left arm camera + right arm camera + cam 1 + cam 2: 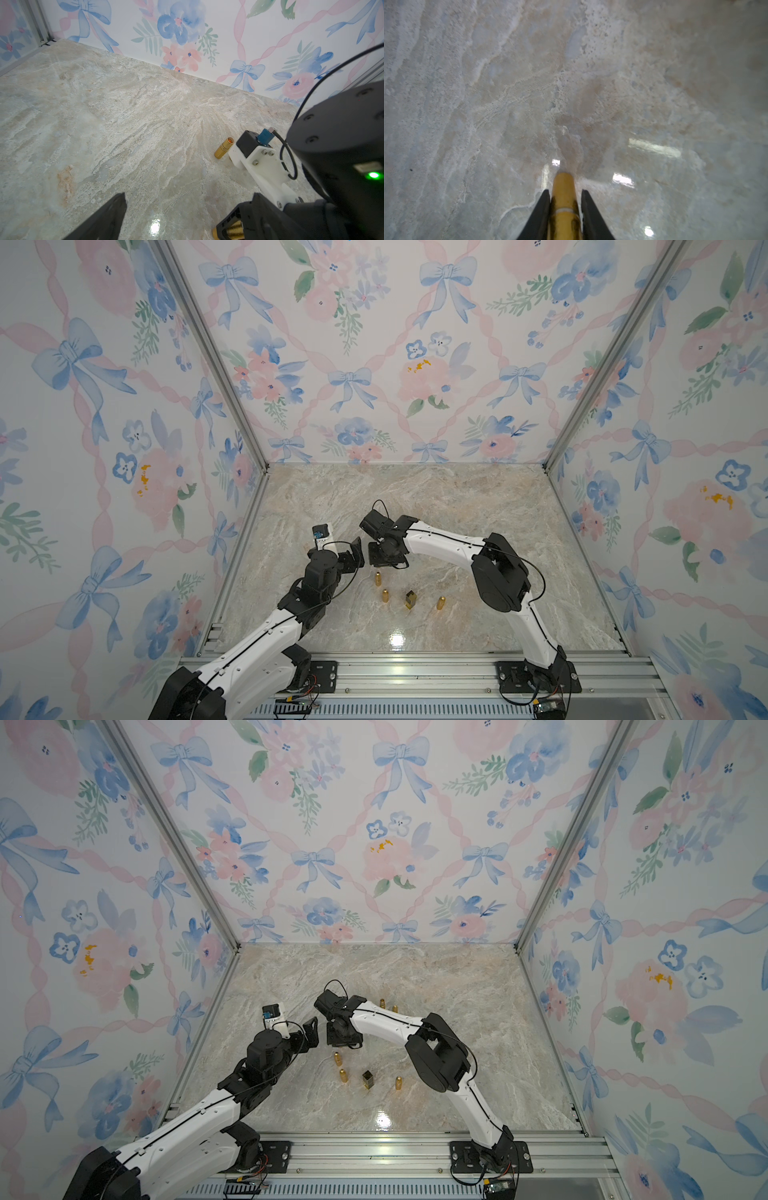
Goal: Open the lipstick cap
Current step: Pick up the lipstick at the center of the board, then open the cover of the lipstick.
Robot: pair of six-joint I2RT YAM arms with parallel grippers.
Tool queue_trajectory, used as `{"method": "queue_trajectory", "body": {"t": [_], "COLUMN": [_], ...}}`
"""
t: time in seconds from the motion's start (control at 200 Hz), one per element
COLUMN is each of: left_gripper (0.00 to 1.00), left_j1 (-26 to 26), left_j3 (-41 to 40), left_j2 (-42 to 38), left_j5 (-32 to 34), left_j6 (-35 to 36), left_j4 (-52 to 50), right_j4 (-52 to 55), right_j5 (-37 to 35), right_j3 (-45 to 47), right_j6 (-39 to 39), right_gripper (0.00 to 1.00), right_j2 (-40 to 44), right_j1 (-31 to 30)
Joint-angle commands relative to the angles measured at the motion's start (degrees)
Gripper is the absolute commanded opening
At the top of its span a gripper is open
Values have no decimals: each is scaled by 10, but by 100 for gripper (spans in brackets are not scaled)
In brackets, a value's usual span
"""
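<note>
The right end effector (565, 190) points down at the marble counter (457, 510), its two black fingers (544, 207) pinched on the sides of a gold lipstick (563, 203). The lipstick runs on past the fingertips toward the stone, and a thin pale ring crosses it between the fingers. Whether its far end rests on the counter I can't tell. The left end effector (354, 555) hangs just beside the right one, on the side of the left wall, spread wide with nothing in it. One of its fingers (108, 216) shows over bare stone in the left wrist view. In both top views a gold tube (377, 578) stands right at the near edge of the right end effector, but from up there I can't say whether it is the pinched lipstick. Nearer the front rail stand a second tube (385, 595) and a third tube (440, 603), with a dark case (410, 599) between them, all apart from one another. Farther back, in a top view, two small gold pieces (382, 1003) sit close together by the right forearm. The left wrist view catches an open tube (224, 147) with an orange-red end — it is next to the right arm's white camera mount (259, 162).
</note>
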State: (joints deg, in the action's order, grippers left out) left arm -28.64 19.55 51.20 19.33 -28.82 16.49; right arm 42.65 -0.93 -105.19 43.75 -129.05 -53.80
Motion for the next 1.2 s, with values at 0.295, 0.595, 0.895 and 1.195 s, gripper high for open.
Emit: {"method": "queue_trajectory", "body": {"t": [0.295,0.595,0.895,1.195], "left_gripper": [98,98,90,83], "left_j1": [5,5,-14,-61], "left_j3": [5,49,66,86], "left_j2": [8,49,110,188], "left_j5": [2,-72,-210,-348], "left_j6": [6,72,171,271], "left_j4": [-1,20,97,140], "right_j4": [2,17,85,110], "right_j5": [2,21,107,235], "right_j3": [9,77,99,124], "right_j6": [-26,-76,-163,-214], "right_gripper": [21,21,22,23], "right_j2": [39,159,236,280], "right_j1": [4,47,123,195]}}
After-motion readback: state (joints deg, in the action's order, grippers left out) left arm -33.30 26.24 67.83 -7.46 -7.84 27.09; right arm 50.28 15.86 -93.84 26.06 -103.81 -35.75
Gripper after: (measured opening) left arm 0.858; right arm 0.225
